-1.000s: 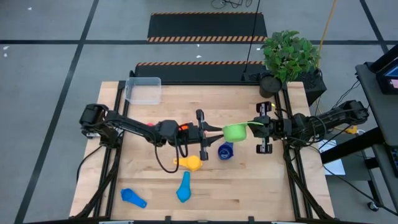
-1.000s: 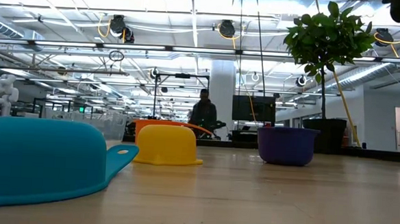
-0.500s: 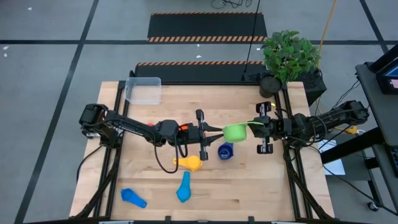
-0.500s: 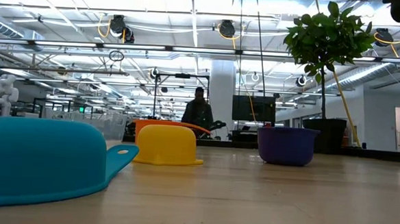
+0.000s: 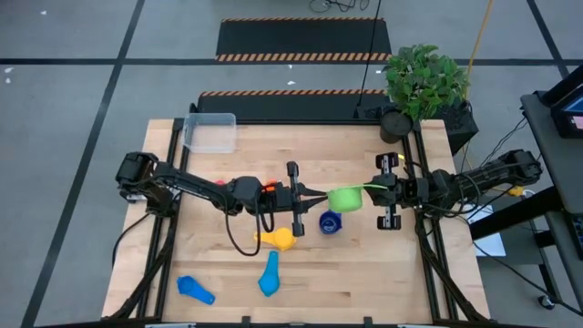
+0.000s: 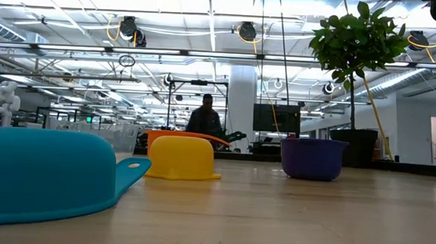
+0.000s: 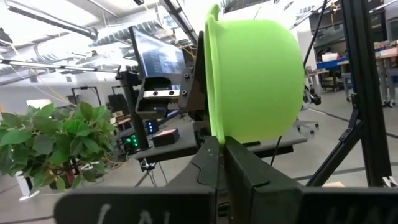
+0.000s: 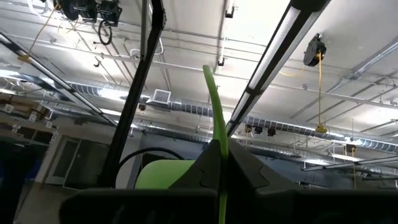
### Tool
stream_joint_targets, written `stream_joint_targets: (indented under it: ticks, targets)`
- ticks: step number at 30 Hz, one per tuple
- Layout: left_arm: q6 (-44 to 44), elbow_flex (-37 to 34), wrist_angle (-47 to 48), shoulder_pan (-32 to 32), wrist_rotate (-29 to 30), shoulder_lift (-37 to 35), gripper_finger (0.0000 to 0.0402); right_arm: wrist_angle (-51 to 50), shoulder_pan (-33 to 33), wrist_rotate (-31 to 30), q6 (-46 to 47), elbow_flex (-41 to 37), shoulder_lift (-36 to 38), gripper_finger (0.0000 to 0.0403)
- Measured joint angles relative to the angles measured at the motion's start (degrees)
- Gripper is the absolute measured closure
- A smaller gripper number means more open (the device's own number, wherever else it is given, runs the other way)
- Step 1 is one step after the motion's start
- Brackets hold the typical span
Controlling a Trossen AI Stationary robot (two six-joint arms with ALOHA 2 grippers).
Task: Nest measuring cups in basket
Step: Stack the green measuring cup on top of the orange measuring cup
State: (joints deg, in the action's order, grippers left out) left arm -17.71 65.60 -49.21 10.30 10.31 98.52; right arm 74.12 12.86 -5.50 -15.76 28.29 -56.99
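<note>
Above the middle of the tabletop (image 5: 364, 273), the green measuring cup (image 5: 344, 196) is held in the air between both arms: the left gripper (image 5: 319, 193) has its jaws pressed onto the cup's rim, and the right gripper (image 5: 372, 187) pinches the thin green handle that sticks out the other way. In the left wrist view the cup is a smooth, bright lime bowl turned on its side, with a thin flared lip clamped edge-on between the two dark fingers (image 7: 239, 168). The right wrist view shows the handle as a narrow green strip rising from between its closed fingers (image 8: 245, 168). Below the held cup the navy cup (image 5: 329, 221) stands upright, and the yellow cup (image 5: 281, 240) lies mouth down just beside an orange cup (image 6: 165, 136). Two light blue cups (image 5: 270, 276) lie well apart near the tabletop's front edge, one mouth down. The clear basket (image 5: 210, 133) sits at the far left corner, well away from all the cups.
</note>
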Motion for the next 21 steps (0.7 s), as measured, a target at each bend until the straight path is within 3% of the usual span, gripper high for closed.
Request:
stream_joint_targets:
  ticks: [10, 17, 21]
  targets:
    - [-4.56, 0.04, 1.59, -0.02, 3.34, -0.22, 0.0397, -1.37, 0.00, -0.60, -1.58, -0.02, -0.07, 0.0365]
    - [-5.92, -0.67, 10.59, 0.19, 8.32, -6.33, 0.0398, -5.85, 0.00, -5.73, -1.63, -0.02, 2.07, 0.0304]
    - [-9.06, -3.25, 14.59, 0.96, 15.43, -11.74, 0.0399, -10.52, -0.02, -6.91, -1.73, -0.02, 4.95, 0.0266]
